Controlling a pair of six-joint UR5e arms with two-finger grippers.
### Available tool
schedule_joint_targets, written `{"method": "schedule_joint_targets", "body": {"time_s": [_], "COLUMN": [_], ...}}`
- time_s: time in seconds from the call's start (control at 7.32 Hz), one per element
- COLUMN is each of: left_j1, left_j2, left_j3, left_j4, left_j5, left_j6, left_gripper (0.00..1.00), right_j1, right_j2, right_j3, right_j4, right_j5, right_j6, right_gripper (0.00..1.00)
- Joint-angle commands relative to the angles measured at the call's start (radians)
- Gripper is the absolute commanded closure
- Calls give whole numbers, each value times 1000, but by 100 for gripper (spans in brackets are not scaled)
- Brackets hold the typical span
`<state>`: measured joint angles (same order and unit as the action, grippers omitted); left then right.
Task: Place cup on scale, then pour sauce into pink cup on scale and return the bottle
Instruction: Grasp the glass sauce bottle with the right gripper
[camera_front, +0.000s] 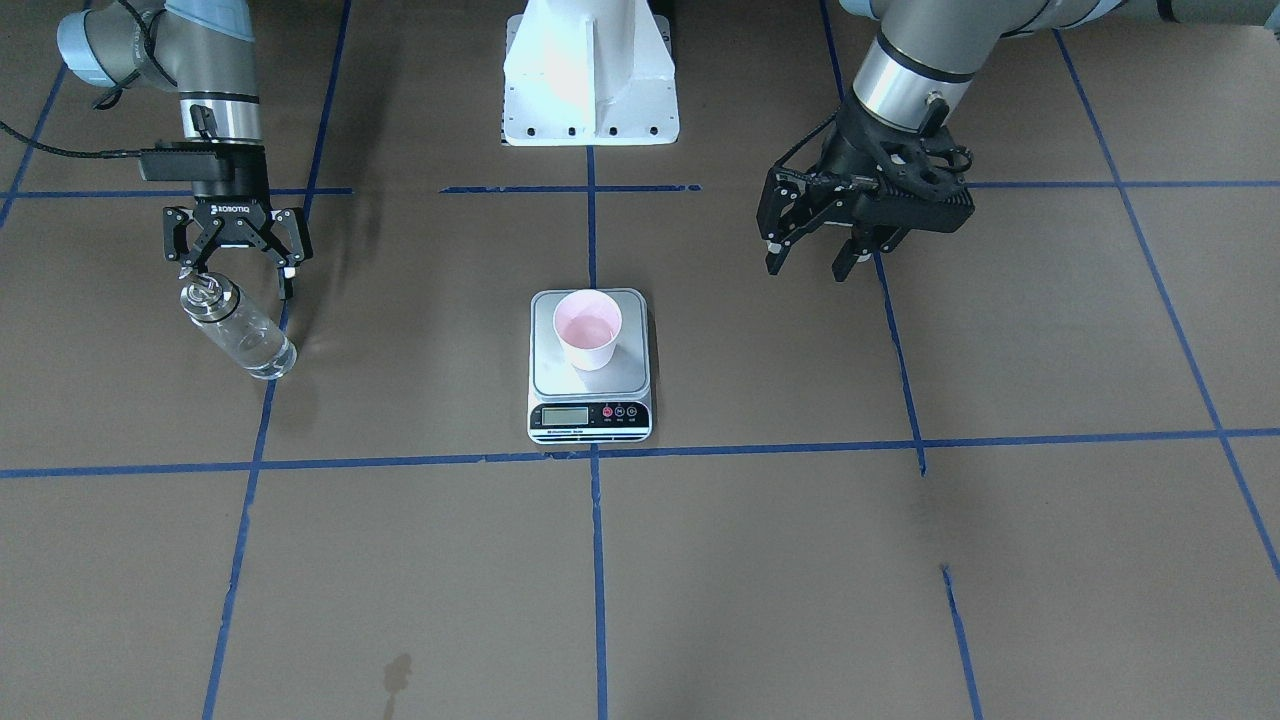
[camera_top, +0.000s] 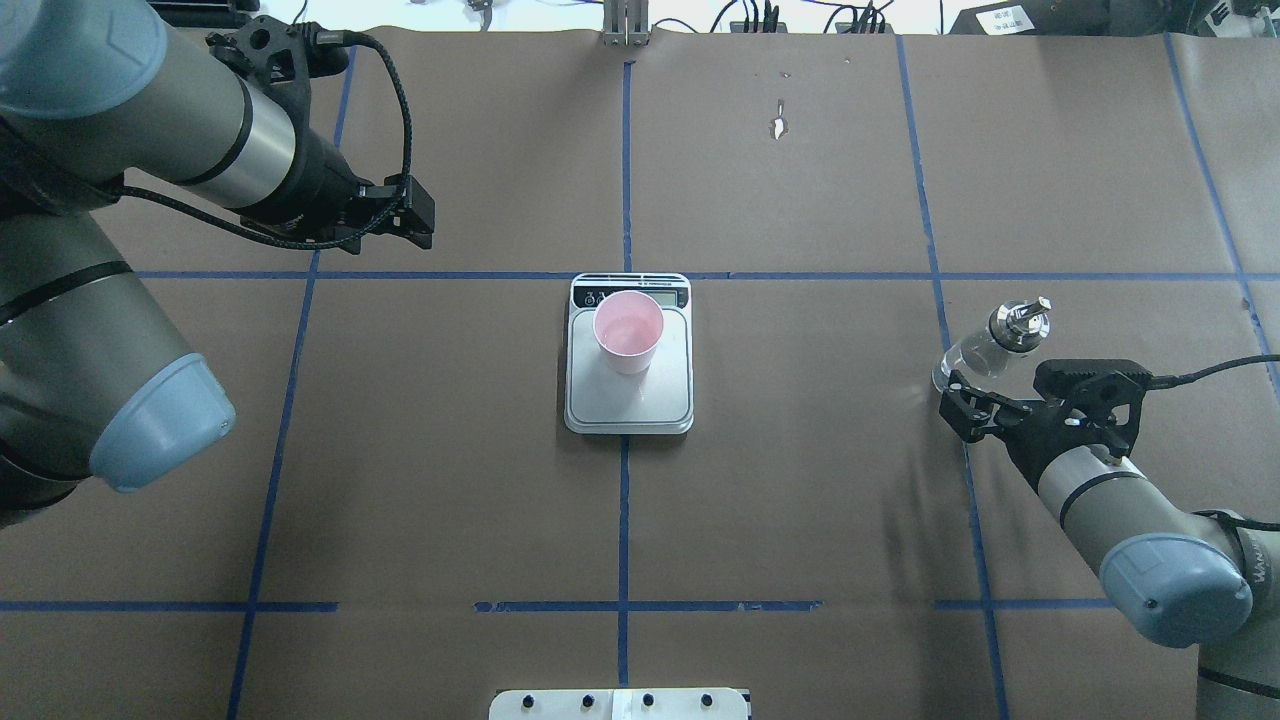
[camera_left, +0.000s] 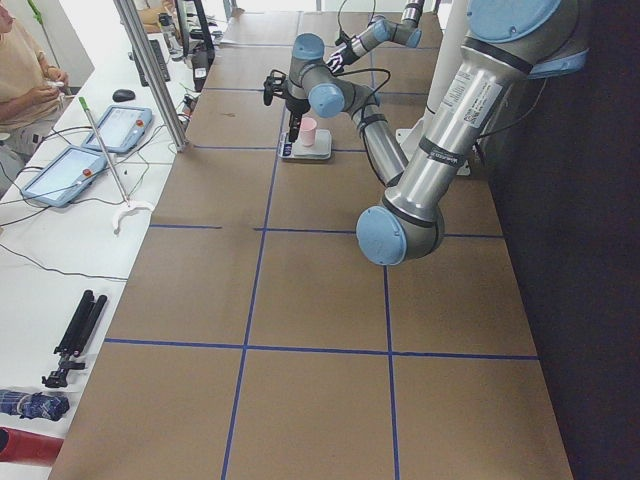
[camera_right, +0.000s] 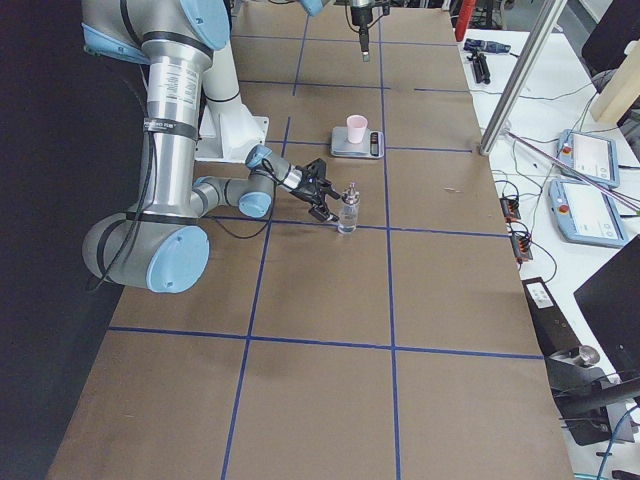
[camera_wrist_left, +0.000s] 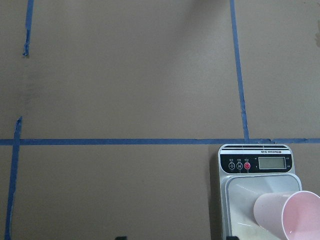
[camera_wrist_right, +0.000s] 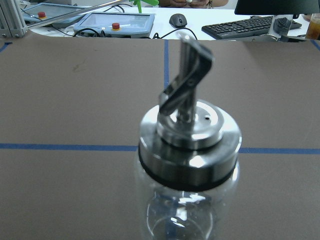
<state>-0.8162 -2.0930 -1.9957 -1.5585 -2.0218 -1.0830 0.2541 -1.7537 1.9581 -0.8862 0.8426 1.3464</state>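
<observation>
The pale pink cup (camera_front: 588, 330) stands upright on the silver scale (camera_front: 590, 405) at the table's middle; both also show in the overhead view, the cup (camera_top: 628, 332) on the scale (camera_top: 630, 408). The clear glass bottle (camera_front: 243, 335) with its silver cap and spout stands on the table, with clear sauce inside. My right gripper (camera_front: 236, 281) is open, its fingers spread on either side of the bottle's cap and not closed on it. The right wrist view shows the bottle's cap (camera_wrist_right: 189, 142) close up. My left gripper (camera_front: 807, 270) is open and empty, away from the scale.
Blue tape lines cross the brown table. The robot's white base (camera_front: 590, 75) stands behind the scale. In the side views, tablets, cables and a metal post sit past the table's far edge, and a person is there too.
</observation>
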Motion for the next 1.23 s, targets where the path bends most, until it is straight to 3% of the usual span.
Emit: {"method": "schedule_joint_targets", "body": {"time_s": [0.0,0.14,0.41,1.09], "left_j1": [-1,-1,-1,-1], "left_j2": [1,1,1,1], "left_j3": [0,0,3,3], "left_j4": [0,0,0,0], "left_j5": [0,0,0,2], "left_j6": [0,0,0,2], "left_gripper": [27,27,27,27], "right_j1": [-38,-41,-41,-38], "right_j2": [-1,2,43,62], "right_j3": [-22,-39,-144,-191], "right_j4": [1,13,157,173], "right_j5": [-107,-131,-155,-212], "right_j6": [5,7,7,-6], "right_gripper": [0,0,0,1]}}
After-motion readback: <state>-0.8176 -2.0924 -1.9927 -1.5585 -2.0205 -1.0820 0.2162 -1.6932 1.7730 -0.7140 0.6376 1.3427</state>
